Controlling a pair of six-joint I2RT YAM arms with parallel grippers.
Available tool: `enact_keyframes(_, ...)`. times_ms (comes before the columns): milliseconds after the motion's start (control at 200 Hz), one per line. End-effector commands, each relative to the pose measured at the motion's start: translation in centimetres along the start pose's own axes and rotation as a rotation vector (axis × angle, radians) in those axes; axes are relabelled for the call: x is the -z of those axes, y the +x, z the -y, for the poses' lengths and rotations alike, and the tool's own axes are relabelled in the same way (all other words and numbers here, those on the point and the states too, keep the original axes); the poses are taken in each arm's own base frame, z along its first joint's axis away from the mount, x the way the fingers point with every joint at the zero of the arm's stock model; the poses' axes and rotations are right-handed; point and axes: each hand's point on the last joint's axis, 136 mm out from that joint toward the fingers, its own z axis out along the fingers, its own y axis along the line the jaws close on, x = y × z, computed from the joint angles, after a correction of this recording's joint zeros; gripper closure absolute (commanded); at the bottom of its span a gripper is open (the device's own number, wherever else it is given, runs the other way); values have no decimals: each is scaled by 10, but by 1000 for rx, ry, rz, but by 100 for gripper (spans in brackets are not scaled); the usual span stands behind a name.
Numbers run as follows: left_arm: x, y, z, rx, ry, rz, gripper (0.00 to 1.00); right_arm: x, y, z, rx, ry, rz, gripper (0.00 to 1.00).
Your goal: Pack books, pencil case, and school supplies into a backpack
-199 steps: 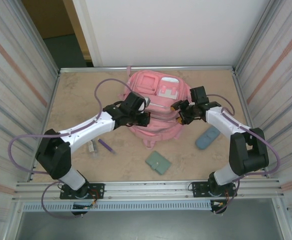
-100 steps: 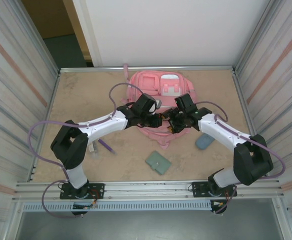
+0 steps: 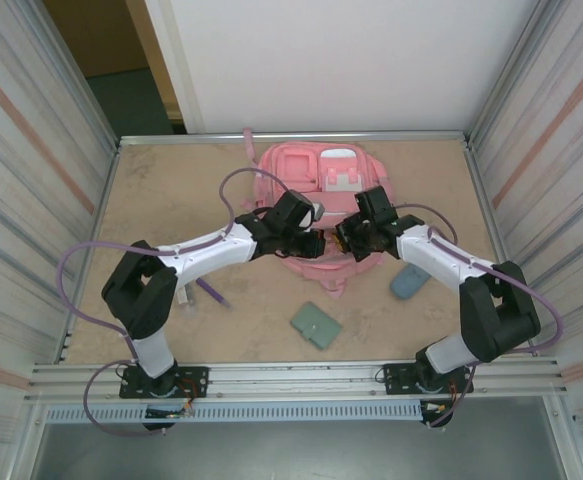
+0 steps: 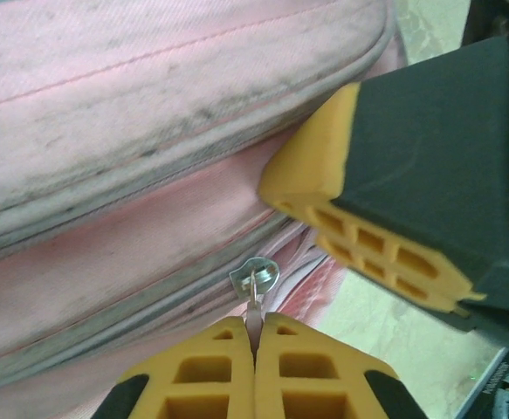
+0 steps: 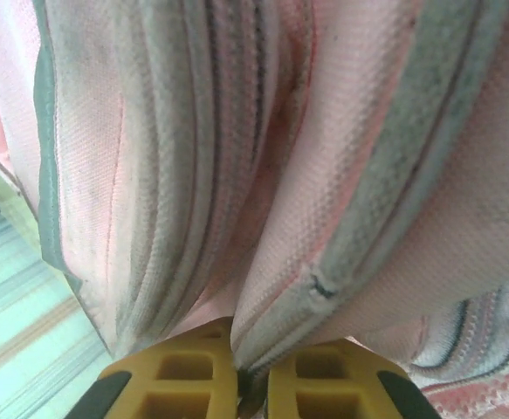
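Left claw pressed together on the small silver zipper pull of a large pink fabric backpack; right claw just beside it at 3 o'clock, pinching a fold of the same pink cloth. Backpack lying flat toward 12 o'clock on the tan table. Off its near edge: slate-blue oblong soft pouch at 4 o'clock, sage-green square folder at 6, short purple pen at 8, each apart from the bag.
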Motion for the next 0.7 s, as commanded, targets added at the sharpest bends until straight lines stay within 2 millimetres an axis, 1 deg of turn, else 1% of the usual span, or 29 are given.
enact_keyframes(0, 26, -9, -13, -45, -72, 56, 100, 8, -19, 6, 9, 15, 49, 98)
enact_keyframes(40, 29, -8, -28, -46, -119, 57, 100, 12, -23, 5, 14, 7, 57, 98)
enact_keyframes(115, 39, -8, -64, -16, -221, 73, 100, 16, -32, 5, 20, -1, 69, 99)
enact_keyframes(210, 55, -12, -101, 56, -265, 106, 100, 20, -39, 1, 11, -16, 47, 98)
enact_keyframes(291, 68, -14, -117, 81, -271, 130, 100, 20, -46, -2, 31, -24, 44, 96)
enact_keyframes(346, 73, -12, -131, 65, -344, 133, 100, 17, -49, -6, 59, -28, 38, 94)
enact_keyframes(386, 75, -10, -136, 57, -377, 120, 100, 11, -50, -9, 77, -27, 16, 94)
enact_keyframes(431, 75, -10, -135, 57, -375, 108, 100, 3, -48, -14, 89, -31, -36, 93)
enact_keyframes(456, 74, -11, -131, 61, -351, 106, 100, -1, -48, -17, 88, -35, -60, 91)
enact_keyframes(521, 69, -14, -108, 52, -238, 112, 100, -12, -44, -25, 91, -62, -123, 82)
enact_keyframes(561, 66, -15, -96, 42, -186, 117, 100, -18, -44, -29, 94, -74, -141, 79)
enact_keyframes(621, 61, -14, -79, 20, -138, 117, 100, -24, -44, -34, 99, -75, -160, 75)
enact_keyframes(697, 61, -15, -59, 1, -95, 123, 100, -31, -46, -44, 123, -83, -166, 70)
